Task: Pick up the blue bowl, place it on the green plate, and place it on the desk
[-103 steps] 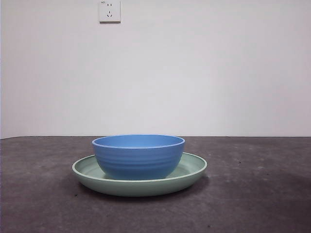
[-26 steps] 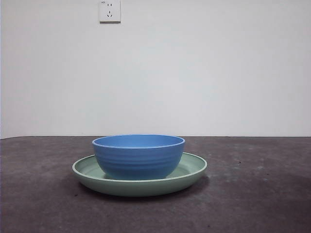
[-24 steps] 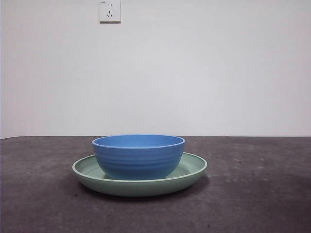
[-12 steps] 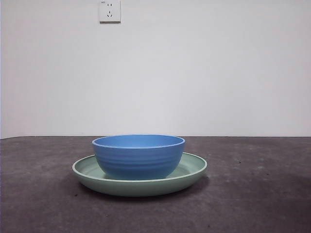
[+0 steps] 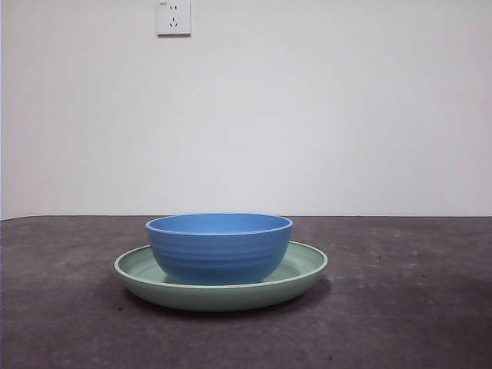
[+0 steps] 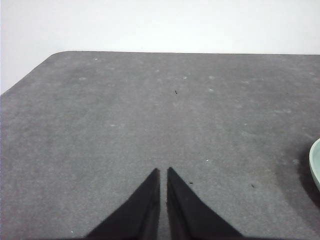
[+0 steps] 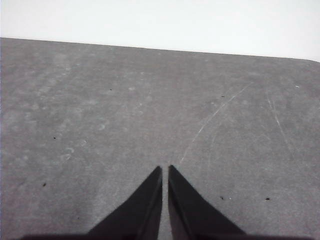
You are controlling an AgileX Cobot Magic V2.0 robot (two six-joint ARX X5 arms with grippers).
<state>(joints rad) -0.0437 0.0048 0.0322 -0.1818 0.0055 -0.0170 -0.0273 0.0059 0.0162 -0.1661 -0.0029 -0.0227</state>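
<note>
Blue bowl (image 5: 219,247) seated upright on green plate (image 5: 301,270), on desk (image 5: 407,307), left gripper (image 6: 163,171) and right gripper (image 7: 165,169) pinched narrow, apparently holding nothing, above bare tabletop.

The front camera sits low, about level with the desk (image 5: 400,323), and looks straight across it to a white wall (image 5: 330,115) with a socket (image 5: 173,17) high up; the blue bowl (image 5: 219,247) on the green plate (image 5: 304,270) stands close and large, centre frame. The left wrist camera rides above the left gripper (image 6: 163,171), looking forward and down over bare desk to its rounded far corner, and a sliver of the plate's rim just clips one side edge. The right wrist camera looks the same way past the right gripper (image 7: 165,169), over scratched desk to the far edge. Front and left wrist views share the plate's rim; all three share the desk.
</note>
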